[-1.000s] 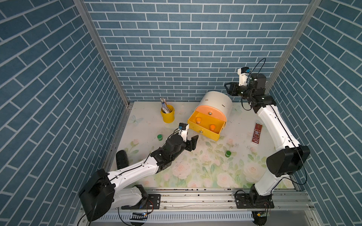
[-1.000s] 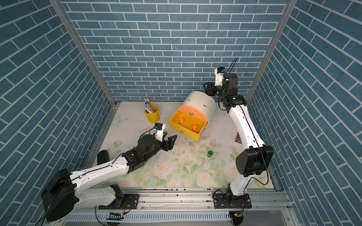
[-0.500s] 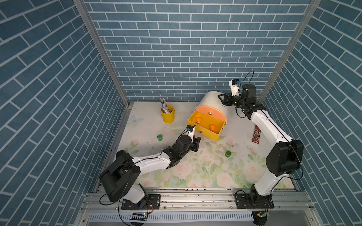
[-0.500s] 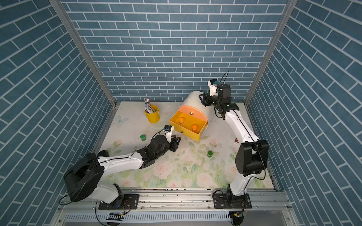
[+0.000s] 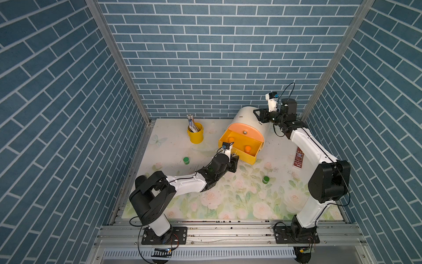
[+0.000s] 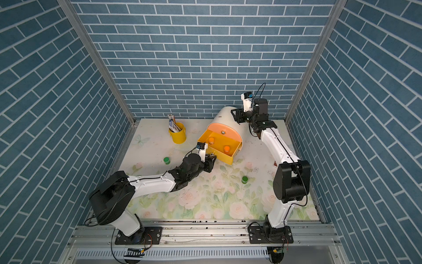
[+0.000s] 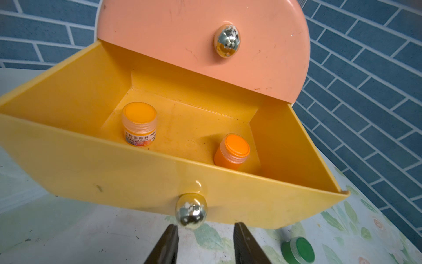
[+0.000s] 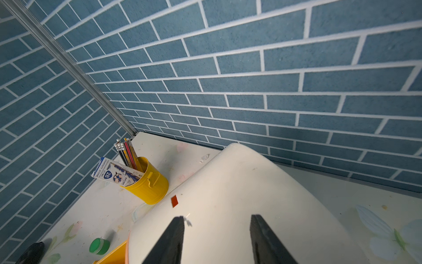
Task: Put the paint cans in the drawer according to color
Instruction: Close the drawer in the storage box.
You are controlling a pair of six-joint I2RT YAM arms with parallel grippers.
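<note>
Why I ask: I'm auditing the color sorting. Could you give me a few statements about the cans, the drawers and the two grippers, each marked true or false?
1. Two orange paint cans stand in the open yellow drawer. True.
2. Both green cans are in a drawer. False: both sit out on the table.
3. The left gripper holds a can. False: its jaws stand apart and empty, by the yellow drawer's knob.
4. The right gripper is at the white chest's rounded top. True.
5. The peach drawer is pulled out. False: it is shut.
</note>
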